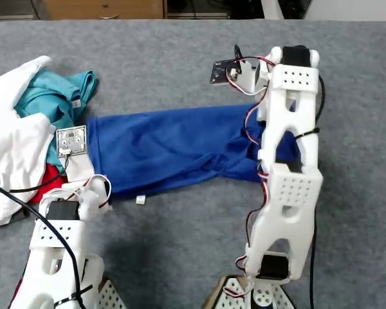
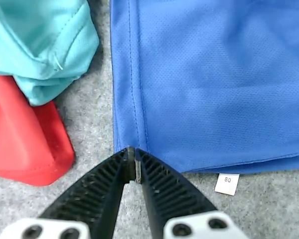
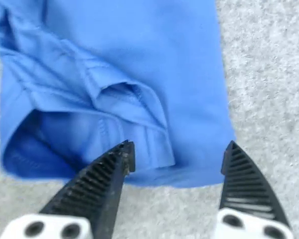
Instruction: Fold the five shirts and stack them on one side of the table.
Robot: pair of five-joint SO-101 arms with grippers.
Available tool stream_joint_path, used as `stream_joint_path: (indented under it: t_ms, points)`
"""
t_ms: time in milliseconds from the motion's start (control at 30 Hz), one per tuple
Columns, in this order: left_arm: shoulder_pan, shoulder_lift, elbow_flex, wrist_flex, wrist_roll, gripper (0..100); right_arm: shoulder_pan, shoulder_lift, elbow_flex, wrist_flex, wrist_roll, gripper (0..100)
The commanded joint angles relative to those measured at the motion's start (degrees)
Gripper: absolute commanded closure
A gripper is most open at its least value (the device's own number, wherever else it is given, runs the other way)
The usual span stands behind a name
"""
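Left wrist view shows the left gripper point(image 2: 134, 164) pinching the near-left corner of the blue shirt point(image 2: 214, 84); the right gripper point(image 3: 179, 149) hangs spread above its right end.

bright, even light from above; soft shadows on the table point(image 1: 180, 257)

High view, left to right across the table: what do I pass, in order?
white shirt → teal shirt → blue shirt → right arm. The red shirt and the left gripper are left out because they overlap the first two.
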Motion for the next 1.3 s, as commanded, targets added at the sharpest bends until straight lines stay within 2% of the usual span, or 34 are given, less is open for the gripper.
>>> stream_joint_path:
  t_ms: [0, 67, 100, 167, 233, 400, 633, 867, 1067, 1267]
  points:
    - [0.88, -0.57, -0.26, -0.88, -0.44, 98, -0.4, -13.67, 11.12, 1.23, -0.35, 83.4]
    - [0.88, -0.57, -0.26, -0.88, -0.44, 98, -0.48, -19.65, 20.0, 1.05, 0.62, 97.7]
    - [0.88, -0.57, -0.26, -0.88, -0.44, 98, -0.48, -22.46, 24.48, 1.05, 0.7, 99.8]
    - [0.88, -0.57, -0.26, -0.88, -0.44, 98, -0.31, -27.65, 33.19, 0.53, 1.76, 96.6]
    - [0.88, -0.57, -0.26, -0.88, -0.44, 98, 0.13, -32.31, 41.19, -2.29, 1.93, 99.6]
    - [0.88, -0.57, -0.26, -0.88, -0.44, 98, 3.12, -41.63, 59.3, -12.04, 2.11, 99.5]
    - [0.97, -0.57, -0.35, -0.79, -0.44, 98, 2.86, -45.14, 72.31, -23.3, 1.14, 99.4]
    - [0.97, -0.75, -0.26, -0.79, -0.44, 98, 0.75, -33.63, 68.88, -34.73, -3.69, 99.4]
    - [0.97, -0.84, -0.26, -0.79, -0.44, 98, -6.02, -21.85, 53.23, -34.37, -9.58, 99.4]
    - [0.97, -0.75, -0.26, -0.79, -0.44, 98, -6.81, -8.4, 35.82, -33.32, -10.29, 99.4]
